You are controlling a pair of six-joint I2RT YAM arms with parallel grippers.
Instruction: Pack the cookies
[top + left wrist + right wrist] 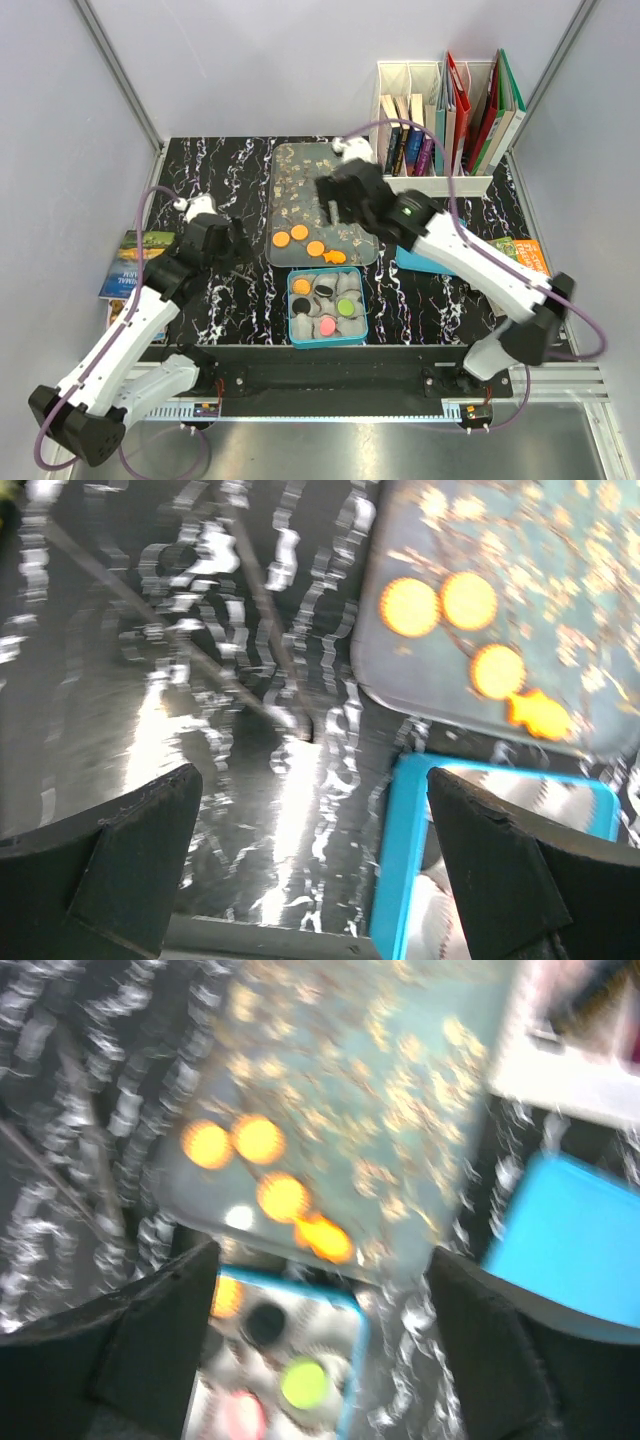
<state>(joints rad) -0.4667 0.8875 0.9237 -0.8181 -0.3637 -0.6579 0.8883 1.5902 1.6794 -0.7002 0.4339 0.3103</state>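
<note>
And the right claw (322, 1255) is hovering wide open, orange cookies (283, 1197) lying just ahead of it; left claw (312, 775) is gaping wide too.

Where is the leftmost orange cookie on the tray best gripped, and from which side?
Probably from straight above, pinching the rim of the leftmost orange cookie: it lies flat on the tray, with a neighbour close on its right.

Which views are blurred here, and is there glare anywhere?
Top external: sharp, evenly lit. Left wrist: smeared, with white glare on the glossy table and the orange cookies blown out. Right wrist: blurriest, those cookies only glowing blobs.
</note>
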